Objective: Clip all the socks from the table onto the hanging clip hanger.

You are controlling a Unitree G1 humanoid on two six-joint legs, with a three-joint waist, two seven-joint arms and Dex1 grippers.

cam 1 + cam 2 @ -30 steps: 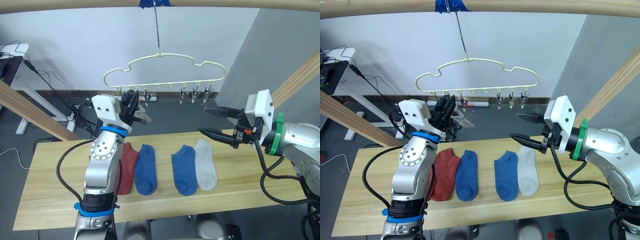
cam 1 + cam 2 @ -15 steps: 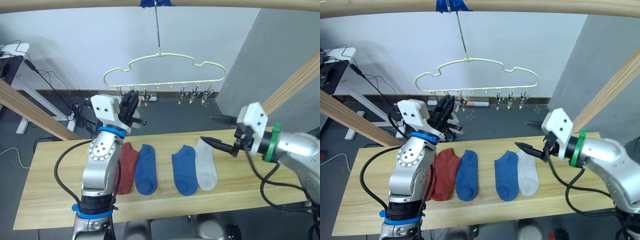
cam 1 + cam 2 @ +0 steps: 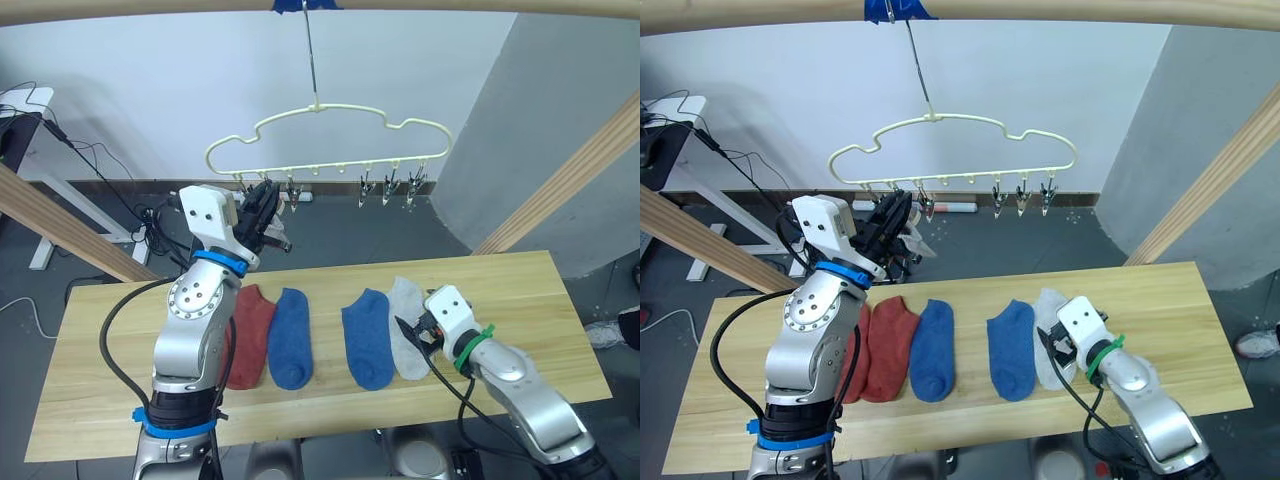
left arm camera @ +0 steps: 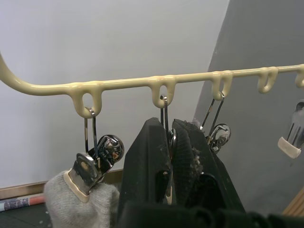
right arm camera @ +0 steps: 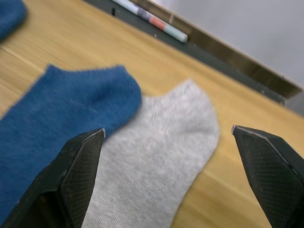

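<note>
Light grey sock (image 5: 156, 156), flat on bench (image 3: 520, 290) touching blue sock (image 5: 52, 118); soft, light, floppy knit, best pinched at cuff. Right gripper (image 5: 166, 142) fingers wide apart above it. Left gripper (image 4: 172, 147) fingers together on clip (image 4: 166, 114) of clip hanger (image 3: 330, 135).

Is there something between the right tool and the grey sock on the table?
Nothing visible. The right tool is open, low over the grey sock, which lies flat on the table. A blue sock touches its edge, beside it.
</note>
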